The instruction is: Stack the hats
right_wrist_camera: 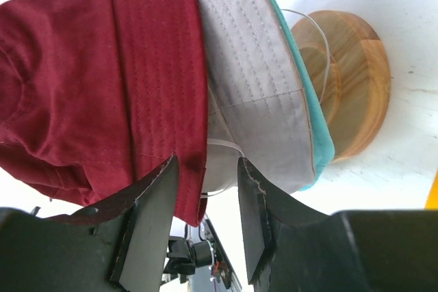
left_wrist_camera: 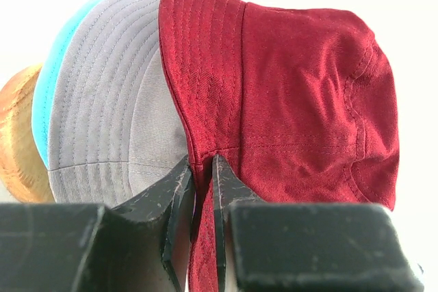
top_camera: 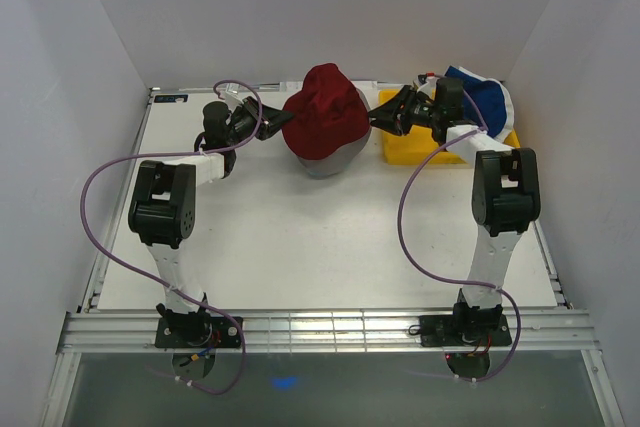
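On one stand (right_wrist_camera: pixel 349 80) sit three hats (top_camera: pixel 322 119): red (left_wrist_camera: pixel 294 94), grey (left_wrist_camera: pixel 116 107), teal (left_wrist_camera: pixel 46 97).

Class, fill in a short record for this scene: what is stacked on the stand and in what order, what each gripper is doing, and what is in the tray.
stack, top down: dark red hat, grey hat, teal hat
support: wooden stand
left gripper: shut on the dark red hat's brim
right gripper: open, one finger on either side of the dark red hat's brim
yellow tray: holds a navy blue hat
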You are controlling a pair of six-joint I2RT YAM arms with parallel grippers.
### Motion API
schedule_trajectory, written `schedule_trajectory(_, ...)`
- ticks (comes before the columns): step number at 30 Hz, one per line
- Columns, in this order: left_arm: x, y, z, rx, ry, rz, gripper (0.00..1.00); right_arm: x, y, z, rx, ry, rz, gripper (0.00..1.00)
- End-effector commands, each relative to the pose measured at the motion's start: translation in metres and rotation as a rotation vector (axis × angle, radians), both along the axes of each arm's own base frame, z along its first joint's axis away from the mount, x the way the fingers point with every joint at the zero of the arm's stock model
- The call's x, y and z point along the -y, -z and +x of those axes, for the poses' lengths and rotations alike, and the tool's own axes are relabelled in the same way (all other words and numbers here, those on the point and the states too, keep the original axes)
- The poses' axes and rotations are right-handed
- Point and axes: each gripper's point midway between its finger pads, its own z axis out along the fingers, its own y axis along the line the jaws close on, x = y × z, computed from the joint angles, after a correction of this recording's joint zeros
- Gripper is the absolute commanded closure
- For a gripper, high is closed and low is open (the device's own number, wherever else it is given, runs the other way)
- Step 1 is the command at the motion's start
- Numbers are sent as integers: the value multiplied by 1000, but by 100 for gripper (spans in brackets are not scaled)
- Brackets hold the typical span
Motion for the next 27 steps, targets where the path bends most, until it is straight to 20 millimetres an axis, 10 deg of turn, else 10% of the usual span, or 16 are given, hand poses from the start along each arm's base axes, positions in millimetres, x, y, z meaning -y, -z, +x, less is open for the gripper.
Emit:
schedule_trajectory(1,-6,-11,2,37,-13,14,73,-6,-11,1,47,-22,48,54)
schedule_trajectory(27,-6,-7,-1,25,-15,16,73,-20,-8,-7,47,-46,119,55)
